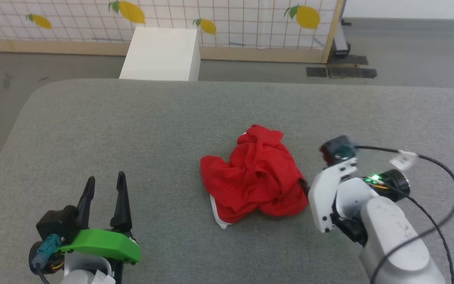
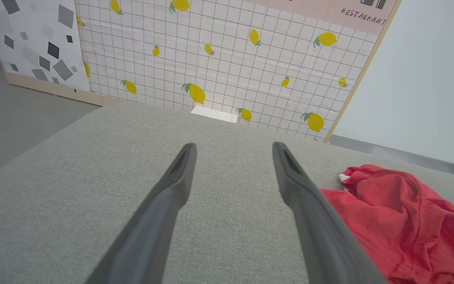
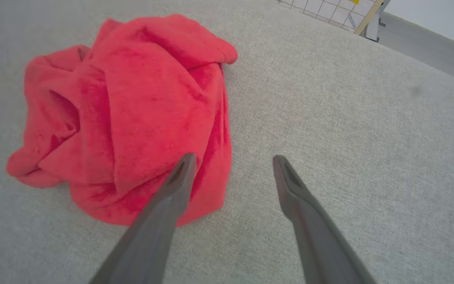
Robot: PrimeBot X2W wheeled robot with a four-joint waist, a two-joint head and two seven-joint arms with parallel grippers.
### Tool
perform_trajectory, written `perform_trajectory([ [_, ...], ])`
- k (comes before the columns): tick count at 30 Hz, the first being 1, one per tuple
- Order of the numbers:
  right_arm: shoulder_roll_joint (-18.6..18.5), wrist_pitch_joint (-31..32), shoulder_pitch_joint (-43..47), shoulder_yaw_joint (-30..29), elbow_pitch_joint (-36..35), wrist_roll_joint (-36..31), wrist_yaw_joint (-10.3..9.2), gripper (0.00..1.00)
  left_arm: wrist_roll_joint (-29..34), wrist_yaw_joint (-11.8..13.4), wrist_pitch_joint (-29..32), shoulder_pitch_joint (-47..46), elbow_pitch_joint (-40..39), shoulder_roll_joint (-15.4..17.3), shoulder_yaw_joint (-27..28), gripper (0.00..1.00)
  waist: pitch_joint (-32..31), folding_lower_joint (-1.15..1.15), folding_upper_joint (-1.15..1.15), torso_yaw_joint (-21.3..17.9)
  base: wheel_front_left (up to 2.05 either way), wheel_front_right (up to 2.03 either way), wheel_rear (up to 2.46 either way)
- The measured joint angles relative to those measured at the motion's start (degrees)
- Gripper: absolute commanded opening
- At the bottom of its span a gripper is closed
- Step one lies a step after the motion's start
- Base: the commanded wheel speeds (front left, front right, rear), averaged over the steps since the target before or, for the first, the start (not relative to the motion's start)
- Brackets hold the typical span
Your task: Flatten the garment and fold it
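The garment (image 1: 256, 177), bright red with white trim at its near-left edge, lies crumpled in a heap midway across the grey fabric surface (image 1: 132, 130). The left gripper (image 1: 106, 176) sits well apart at the lower left, its two dark fingers spread and pointing up, while the white wrist of the right arm (image 1: 388, 221) is just beside the heap's right edge. Beyond the surface stand a white box (image 1: 160, 53) and a lemon-printed grid panel (image 1: 231, 19)

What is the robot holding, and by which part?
Nothing: the left gripper and right gripper both stand open, and the crumpled bright red fabric garment lies free.
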Motion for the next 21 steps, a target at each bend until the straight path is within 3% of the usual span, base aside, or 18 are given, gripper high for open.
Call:
perform_trajectory([
  [3,0.02,5.93,-1.91,2.55,3.64,0.23,0.01,1.00,0.01,0.05,0.02,-0.02,-0.58,-0.11,-0.40,1.00,0.86,0.00,0.00,0.84,0.00,0.00,0.00],
  [8,0.04,10.04,-2.01,4.88,7.01,1.26,0.00,1.00,0.01,0.11,0.01,-0.11,-0.78,-0.45,-0.69,1.00,2.31,0.00,0.00,2.04,0.00,0.00,0.00],
  [9,0.04,10.33,-2.01,4.92,7.22,1.58,0.00,0.94,0.01,0.13,0.00,-0.12,-0.77,-0.59,-0.70,1.00,2.66,0.00,0.00,2.25,0.00,0.00,0.00],
  [10,0.04,10.37,-2.02,4.91,7.20,1.85,0.00,0.43,0.01,0.21,-0.02,-0.12,-0.77,-0.65,-0.73,1.00,2.87,0.00,0.00,2.35,0.00,0.00,0.00],
  [11,0.04,9.70,-2.05,4.92,6.97,2.21,0.00,0.05,0.01,0.21,-0.26,-0.12,-0.76,-0.71,-0.73,1.00,3.08,0.00,0.00,2.42,0.00,0.00,0.00],
  [12,0.01,8.56,-2.18,4.78,6.76,2.32,0.00,0.00,-0.01,0.24,-0.40,-0.12,-0.71,-0.78,-0.70,1.00,3.22,0.00,0.00,2.40,0.00,0.00,0.00],
  [17,0.12,2.03,-3.63,1.16,3.93,4.56,0.01,0.00,-0.08,0.35,-0.47,-0.10,-0.40,-1.00,-0.74,1.00,3.06,0.00,0.00,1.37,0.00,0.00,0.00],
  [21,0.05,-2.65,-4.29,-6.62,-0.96,4.60,0.01,0.00,-0.08,0.35,-0.48,-0.10,-0.19,-1.16,-1.13,1.00,2.42,0.00,0.00,0.51,0.00,0.00,0.00],
])
